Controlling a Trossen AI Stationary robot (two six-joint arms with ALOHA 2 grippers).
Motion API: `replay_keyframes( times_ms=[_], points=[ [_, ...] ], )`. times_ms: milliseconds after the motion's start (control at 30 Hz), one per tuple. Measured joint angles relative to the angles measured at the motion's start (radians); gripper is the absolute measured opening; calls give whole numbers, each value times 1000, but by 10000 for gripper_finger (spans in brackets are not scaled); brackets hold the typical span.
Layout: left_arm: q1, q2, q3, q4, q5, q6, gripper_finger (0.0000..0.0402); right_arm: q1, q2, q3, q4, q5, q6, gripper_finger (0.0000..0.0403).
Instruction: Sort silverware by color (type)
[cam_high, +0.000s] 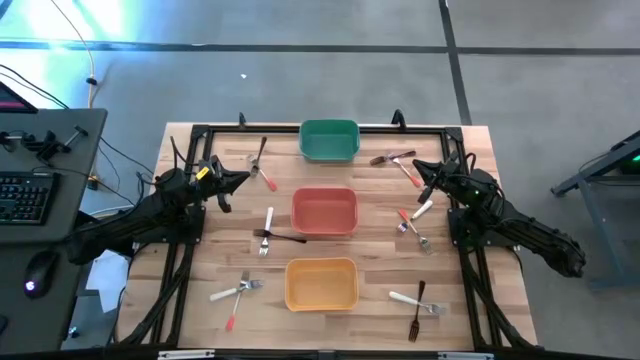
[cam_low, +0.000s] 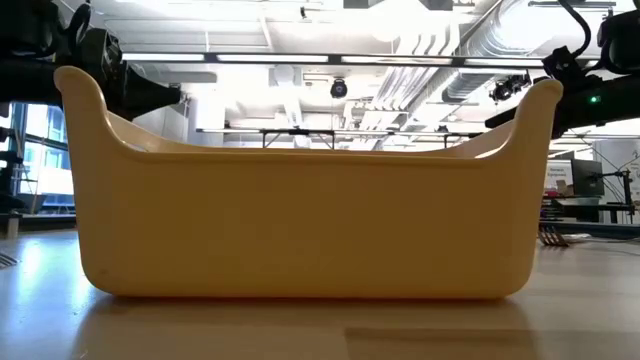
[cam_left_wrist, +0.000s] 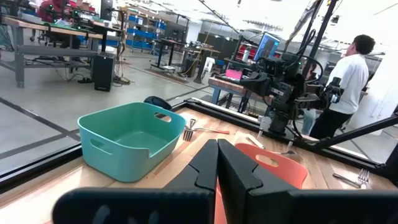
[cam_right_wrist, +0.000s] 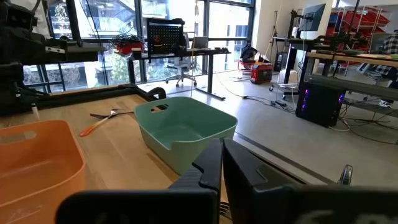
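Observation:
The silverware lies in pairs on the wooden table. A dark and an orange-handled piece (cam_high: 262, 163) lie far left, and a white fork crosses a dark one (cam_high: 270, 235) at mid left. A white and an orange piece (cam_high: 236, 293) lie near left. A dark and an orange fork (cam_high: 396, 160) lie far right, white and orange ones (cam_high: 414, 220) mid right, and white and dark ones (cam_high: 417, 300) near right. My left gripper (cam_high: 236, 181) (cam_left_wrist: 217, 163) hovers shut, left of the red bin. My right gripper (cam_high: 421, 171) (cam_right_wrist: 222, 165) hovers shut, beside the far-right forks. Neither holds anything.
Three bins stand in a row down the table's middle: green (cam_high: 329, 140) far, red (cam_high: 324, 211) in the middle, yellow (cam_high: 321, 283) near. The yellow bin (cam_low: 300, 200) fills the low view. A black frame rims the table. A person (cam_left_wrist: 346, 74) stands beyond the table.

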Motion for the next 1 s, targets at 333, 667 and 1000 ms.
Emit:
replay_keyframes(
  times_ms=[333,667,1000],
  points=[
    [0,0,0,0,0,0,0,0,0,0,0,0,0,0],
    [0,0,0,0,0,0,0,-5,0,0,8,54,0,0],
    [0,0,0,0,0,0,0,-4,0,0,14,47,574,0]
  ],
)
